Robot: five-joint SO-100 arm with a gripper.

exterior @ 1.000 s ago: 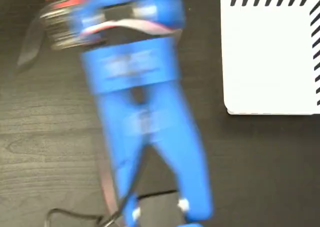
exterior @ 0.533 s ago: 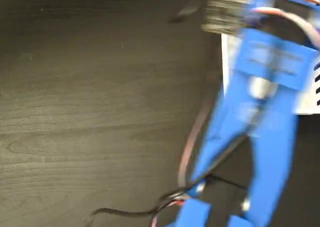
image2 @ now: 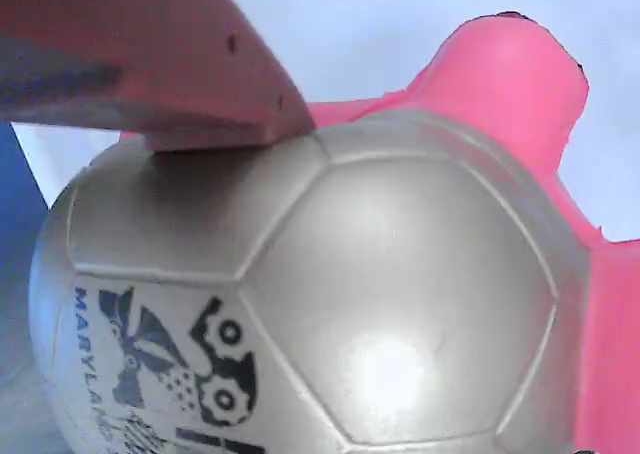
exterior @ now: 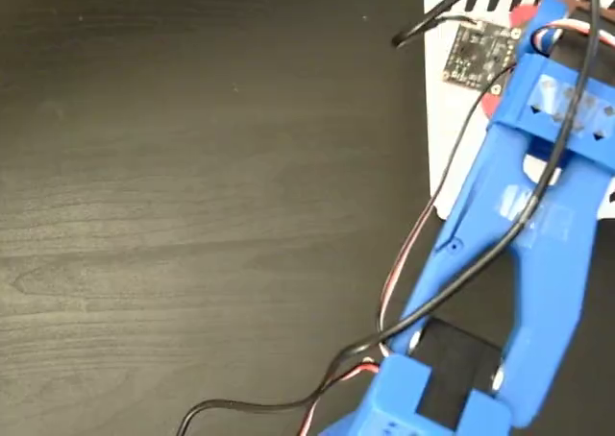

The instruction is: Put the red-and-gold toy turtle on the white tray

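Blue plastic makes up the arm (exterior: 519,263), which reaches in the fixed view from the lower edge up to the upper right, over the dark wood-grain table (exterior: 192,196) and onto the white tray (exterior: 452,119) with its black diagonal stripes along the top edge. A small circuit board (exterior: 478,54) sits at the arm's far end, with black and red cables (exterior: 423,254) trailing down along the arm. Beside that board only slivers of red show past the blue parts, so the gripper itself cannot be made out from that camera. In the wrist view, one red finger (image2: 150,64) of the gripper (image2: 200,124) presses down on the top left of the red-and-gold toy turtle (image2: 330,294), whose shiny panelled shell fills nearly the whole picture just beneath the finger; the shell reads silvery-gold here and carries a dark printed mark at lower left. A coral-pink limb or head juts out at the upper right, away from the finger. The second finger is out of sight, so how wide the jaws stand cannot be told. Pale white surface shows behind the turtle.
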